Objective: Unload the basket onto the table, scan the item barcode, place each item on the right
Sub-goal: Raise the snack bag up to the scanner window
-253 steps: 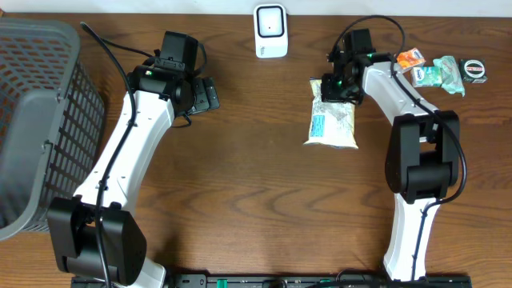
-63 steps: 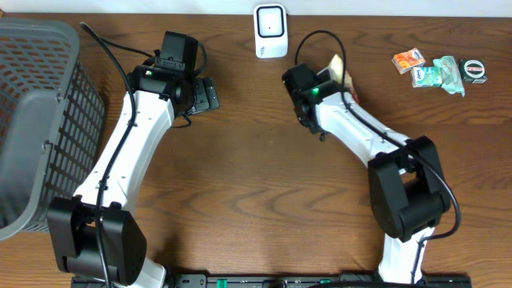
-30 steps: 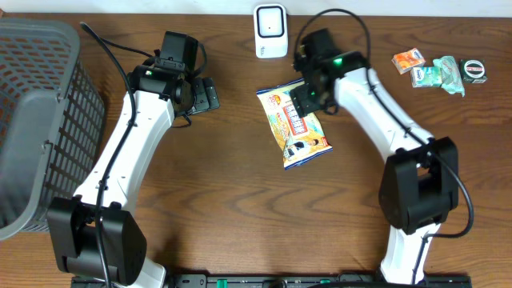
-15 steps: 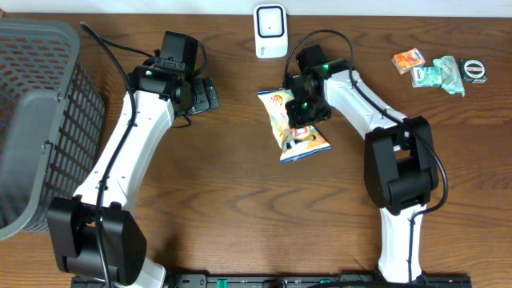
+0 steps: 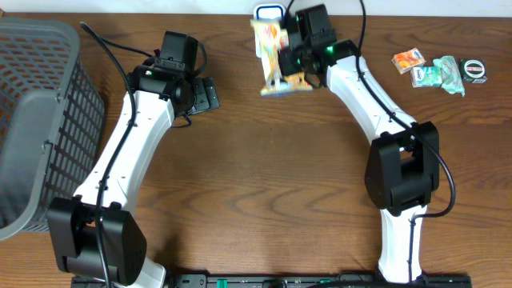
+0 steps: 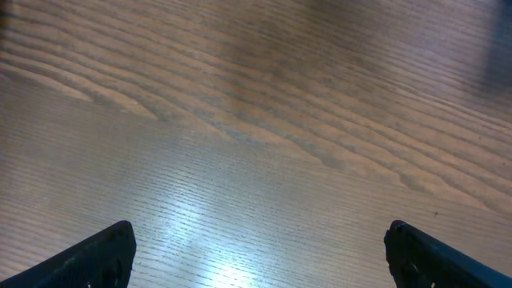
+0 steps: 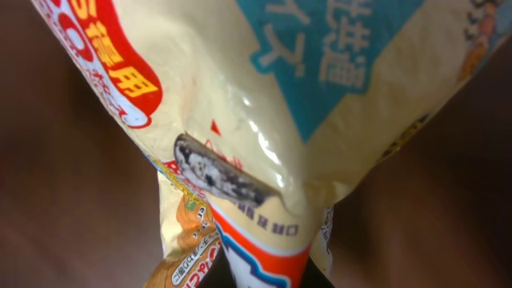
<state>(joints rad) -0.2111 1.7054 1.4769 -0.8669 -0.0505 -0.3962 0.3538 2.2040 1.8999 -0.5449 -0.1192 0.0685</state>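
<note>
A yellow snack bag (image 5: 276,56) with red and blue print hangs lifted above the table at the back, my right gripper (image 5: 298,58) shut on its edge. The bag covers most of the white barcode scanner (image 5: 270,10) at the table's back edge. In the right wrist view the bag (image 7: 304,104) fills the frame and hides the fingers; no barcode shows on this face. My left gripper (image 5: 210,94) stays over bare wood left of the bag, open, with nothing between its fingers (image 6: 104,256).
A grey mesh basket (image 5: 40,120) stands at the far left. At the back right lie an orange packet (image 5: 410,58), a green packet (image 5: 438,74) and a small round item (image 5: 477,70).
My right gripper shut on the snack bag where it lay on the table and carried it up and back to the scanner. The left arm has not moved.
</note>
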